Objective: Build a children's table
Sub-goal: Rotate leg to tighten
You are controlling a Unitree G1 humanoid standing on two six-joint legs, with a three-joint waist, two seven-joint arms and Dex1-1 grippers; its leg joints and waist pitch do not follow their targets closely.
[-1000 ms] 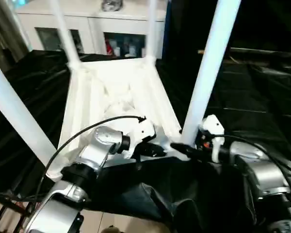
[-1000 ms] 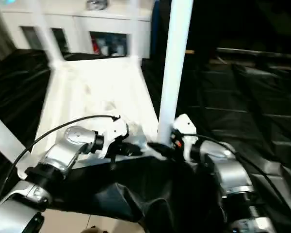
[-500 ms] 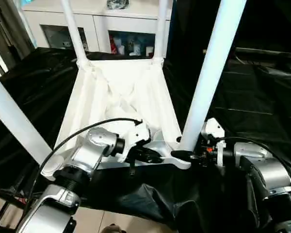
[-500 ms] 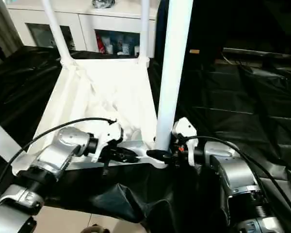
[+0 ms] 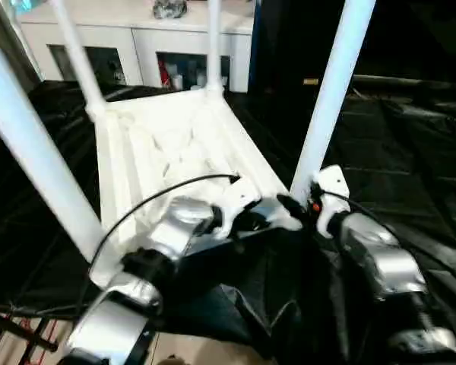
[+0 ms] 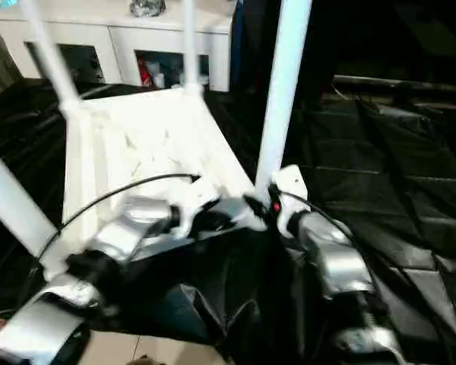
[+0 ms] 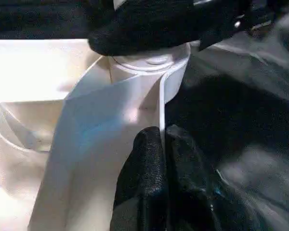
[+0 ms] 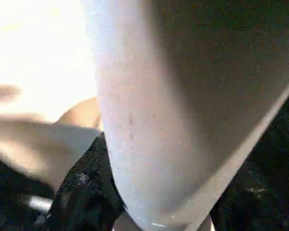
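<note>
Nearest the camera, two silver forearms reach forward over a black-draped work table (image 5: 410,152). The left gripper (image 7: 161,139) has its two black fingers pressed together on the thin near rim of the tabletop (image 5: 167,144), pinching that edge just beside the near right corner socket (image 7: 154,67). The right gripper (image 5: 292,207) sits at the base of the near right leg (image 5: 330,87), its fingers around the leg where it enters that socket; the frames are blurred here, so whether they squeeze it or only bracket it is hard to tell.

The white tabletop lies upside down on the black cover, ribbed underside up, running away from the robot. All four white legs stand upright in its corners: the near left leg (image 5: 30,144), then two far legs (image 5: 76,53) (image 5: 213,42). Beyond stands a white cabinet (image 5: 144,30).
</note>
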